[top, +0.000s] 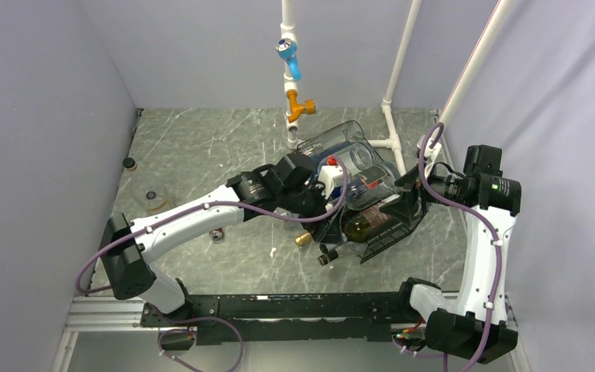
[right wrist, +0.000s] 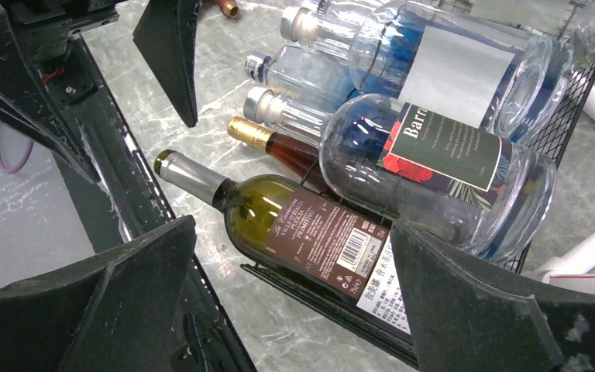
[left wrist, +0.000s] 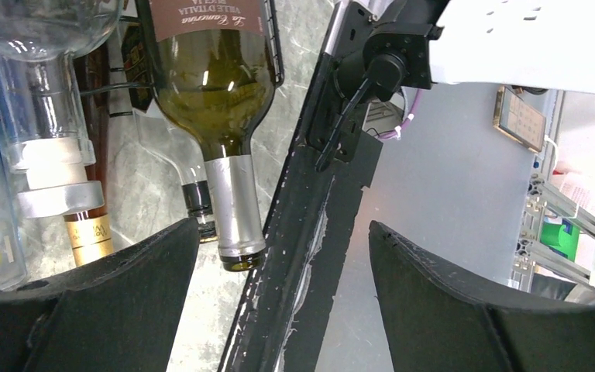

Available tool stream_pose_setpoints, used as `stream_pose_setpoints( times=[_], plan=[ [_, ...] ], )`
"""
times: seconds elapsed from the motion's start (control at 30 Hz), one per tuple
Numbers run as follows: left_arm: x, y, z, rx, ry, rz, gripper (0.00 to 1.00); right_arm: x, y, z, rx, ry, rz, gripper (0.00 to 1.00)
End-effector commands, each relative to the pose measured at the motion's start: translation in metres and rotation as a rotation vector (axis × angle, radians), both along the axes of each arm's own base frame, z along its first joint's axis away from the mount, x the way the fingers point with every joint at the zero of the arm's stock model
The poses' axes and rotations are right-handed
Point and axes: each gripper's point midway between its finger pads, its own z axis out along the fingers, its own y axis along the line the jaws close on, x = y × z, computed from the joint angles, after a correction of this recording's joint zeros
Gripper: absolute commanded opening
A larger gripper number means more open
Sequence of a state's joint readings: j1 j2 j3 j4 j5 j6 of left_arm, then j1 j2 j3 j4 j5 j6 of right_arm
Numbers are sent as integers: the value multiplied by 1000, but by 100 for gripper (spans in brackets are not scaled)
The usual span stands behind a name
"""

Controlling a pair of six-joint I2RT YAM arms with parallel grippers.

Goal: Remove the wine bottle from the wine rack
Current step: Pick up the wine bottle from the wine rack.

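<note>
The wine bottle [right wrist: 310,225] is green glass with a brown label and a silver foil neck [left wrist: 232,217]. It lies on its side in the lowest tier of the black wire wine rack [right wrist: 565,116], neck pointing out over the marble table. From above, the wine bottle [top: 368,226] shows in the wine rack [top: 403,225]. My left gripper [left wrist: 283,256] is open just in front of the neck's mouth, which sits beside the left finger [left wrist: 124,294]. My right gripper [right wrist: 294,271] is open over the labelled body, not touching it. The left gripper [top: 321,198] and right gripper [top: 410,186] flank the rack.
Clear bottles with blue labels [right wrist: 434,147] lie stacked above the wine bottle, and a gold-capped bottle [right wrist: 248,133] beside it. A black rail [left wrist: 310,232] runs along the table edge. White pipe frame with valves [top: 290,58] stands behind. A clear bottle with a black cap lies at the left.
</note>
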State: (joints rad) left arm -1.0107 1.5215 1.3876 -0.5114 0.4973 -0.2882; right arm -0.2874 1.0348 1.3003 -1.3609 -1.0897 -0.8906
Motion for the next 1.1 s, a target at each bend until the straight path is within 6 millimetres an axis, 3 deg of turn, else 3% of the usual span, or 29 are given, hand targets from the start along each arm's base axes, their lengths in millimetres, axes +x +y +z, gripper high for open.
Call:
stream_pose_setpoints(
  times=[0.0, 0.27, 0.83, 1.07],
  plan=[
    [4, -5, -9, 29, -15, 20, 85, 2, 0, 2, -11, -49, 10, 100],
    [6, -13, -28, 22, -57, 46, 83, -1, 1, -2, -4, -44, 14, 100],
    [7, -13, -30, -83, -103, 67, 84, -2, 1, -3, 13, -45, 3, 100],
    [5, -15, -33, -99, -99, 62, 89, -2, 0, -4, 19, -43, 0, 100]
  ],
)
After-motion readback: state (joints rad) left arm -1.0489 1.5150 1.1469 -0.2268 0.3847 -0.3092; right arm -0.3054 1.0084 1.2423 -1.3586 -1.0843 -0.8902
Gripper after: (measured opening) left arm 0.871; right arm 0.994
